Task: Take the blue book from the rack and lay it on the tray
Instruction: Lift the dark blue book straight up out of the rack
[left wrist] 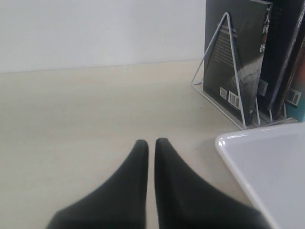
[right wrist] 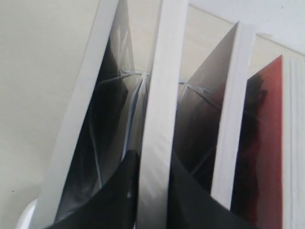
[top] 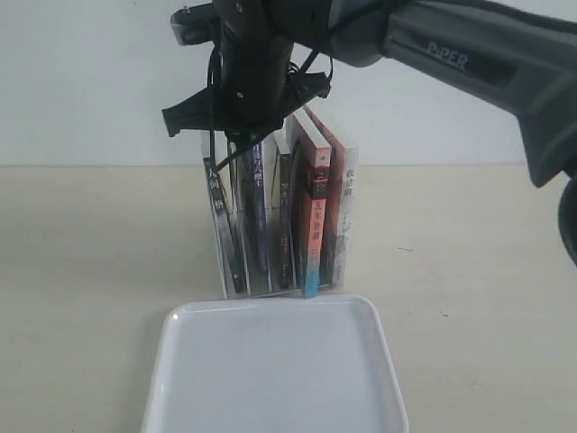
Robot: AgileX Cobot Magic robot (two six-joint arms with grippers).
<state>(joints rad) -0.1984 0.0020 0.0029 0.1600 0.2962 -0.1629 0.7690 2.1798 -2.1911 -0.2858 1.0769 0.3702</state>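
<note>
The blue book (top: 259,209) stands upright in the wire rack (top: 223,263), its narrow blue spine facing the exterior camera. My right gripper (top: 245,140) reaches across from the right and sits on the book's top. In the right wrist view its fingers (right wrist: 125,181) press both sides of the book's white page edge (right wrist: 159,105), so the right gripper (right wrist: 153,157) is shut on it. The white tray (top: 270,374) lies in front of the rack. My left gripper (left wrist: 151,141) is shut on nothing, low over the table beside the tray's corner (left wrist: 271,167); it is outside the exterior view.
A black-spined book (top: 216,212) stands left of the blue one. A red-and-teal-spined book (top: 313,230) and a white-spined book (top: 348,207) stand to its right. The right arm (top: 469,54) spans the upper right. A pale wall runs behind the table.
</note>
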